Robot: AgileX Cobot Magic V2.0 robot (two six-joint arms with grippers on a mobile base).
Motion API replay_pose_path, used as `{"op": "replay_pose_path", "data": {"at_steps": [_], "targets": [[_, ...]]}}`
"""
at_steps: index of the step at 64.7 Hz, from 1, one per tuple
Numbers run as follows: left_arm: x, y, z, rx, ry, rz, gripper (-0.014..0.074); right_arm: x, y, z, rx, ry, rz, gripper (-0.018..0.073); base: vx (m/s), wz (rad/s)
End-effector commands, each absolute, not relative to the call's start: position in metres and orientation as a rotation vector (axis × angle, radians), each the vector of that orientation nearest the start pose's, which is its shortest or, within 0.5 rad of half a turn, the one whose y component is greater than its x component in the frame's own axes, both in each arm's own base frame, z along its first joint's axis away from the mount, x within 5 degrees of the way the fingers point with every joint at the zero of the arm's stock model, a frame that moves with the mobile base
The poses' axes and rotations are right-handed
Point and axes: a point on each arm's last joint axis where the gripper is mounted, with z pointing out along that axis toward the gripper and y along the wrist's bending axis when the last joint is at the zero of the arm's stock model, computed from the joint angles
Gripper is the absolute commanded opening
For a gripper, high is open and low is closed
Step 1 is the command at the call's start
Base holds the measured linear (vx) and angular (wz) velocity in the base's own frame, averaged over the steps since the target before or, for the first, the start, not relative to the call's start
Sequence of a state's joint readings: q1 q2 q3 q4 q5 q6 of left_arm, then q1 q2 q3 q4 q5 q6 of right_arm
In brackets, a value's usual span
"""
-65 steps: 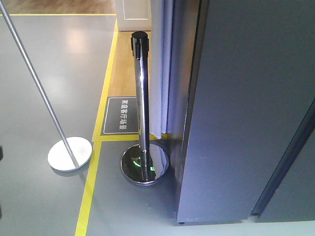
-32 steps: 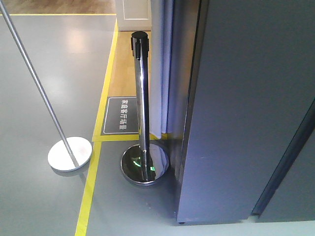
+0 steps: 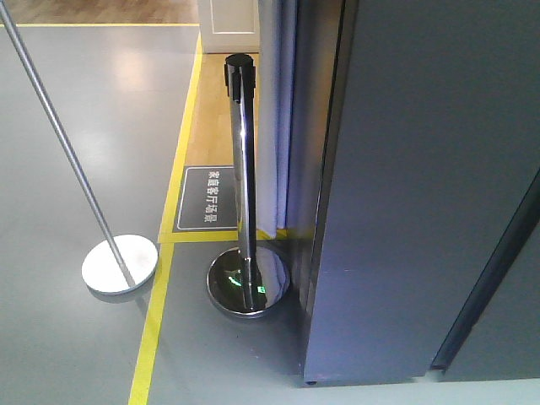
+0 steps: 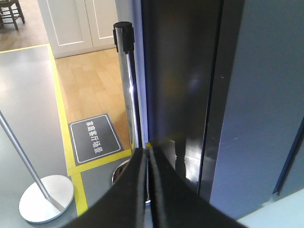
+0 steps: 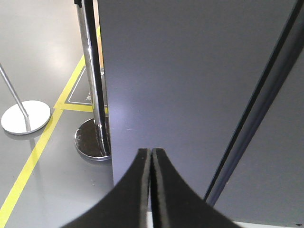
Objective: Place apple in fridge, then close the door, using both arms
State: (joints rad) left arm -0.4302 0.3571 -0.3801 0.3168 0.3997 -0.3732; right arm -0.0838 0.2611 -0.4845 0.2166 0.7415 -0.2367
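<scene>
The fridge [image 3: 325, 169] stands at the right, and the dark grey outer face of its door [image 3: 422, 186] fills that side of the front view. None of the white inside shows, and only a thin dark seam runs along the door's left edge. The apple is out of view. My left gripper [image 4: 147, 151] is shut and holds nothing, pointing at the fridge's glossy dark side [image 4: 180, 71]. My right gripper [image 5: 151, 151] is also shut and holds nothing, close in front of the door face [image 5: 190, 71].
A chrome stanchion post [image 3: 244, 169] on a round base [image 3: 249, 285] stands just left of the fridge. Further left, a thin slanted pole rises from a white disc base [image 3: 120, 263]. Yellow floor tape [image 3: 152, 329] borders a grey floor sign [image 3: 211, 198]. The adjoining dark grey unit [image 3: 506, 337] sits at the lower right.
A small dark shape at the left edge of the front view about two seconds ago is gone. The fridge, the door and the posts look the same.
</scene>
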Motion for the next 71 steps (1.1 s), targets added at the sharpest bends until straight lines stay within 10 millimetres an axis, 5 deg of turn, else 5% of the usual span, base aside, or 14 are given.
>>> {"op": "replay_pose_path", "data": {"at_steps": [1, 9, 35, 71], "targets": [[0.080, -0.026, 0.287, 0.238, 1.765, -0.268, -0.0006, 0.055, 0.008, 0.306, -0.081, 1.911, 0.022, -0.0003, 0.00, 0.00], [0.076, -0.019, 0.273, 0.194, 1.729, -0.209, -0.0006, 0.055, 0.008, 0.305, -0.081, 1.915, 0.024, -0.0003, 0.00, 0.00], [0.059, -0.004, 0.186, -0.018, 1.651, -0.126, -0.0006, 0.055, 0.008, 0.305, -0.082, 1.916, 0.024, -0.0003, 0.00, 0.00], [0.055, 0.001, 0.176, -0.134, 1.743, -0.120, -0.0006, 0.055, 0.008, 0.305, -0.082, 1.918, 0.024, -0.0003, 0.00, 0.00]]}}
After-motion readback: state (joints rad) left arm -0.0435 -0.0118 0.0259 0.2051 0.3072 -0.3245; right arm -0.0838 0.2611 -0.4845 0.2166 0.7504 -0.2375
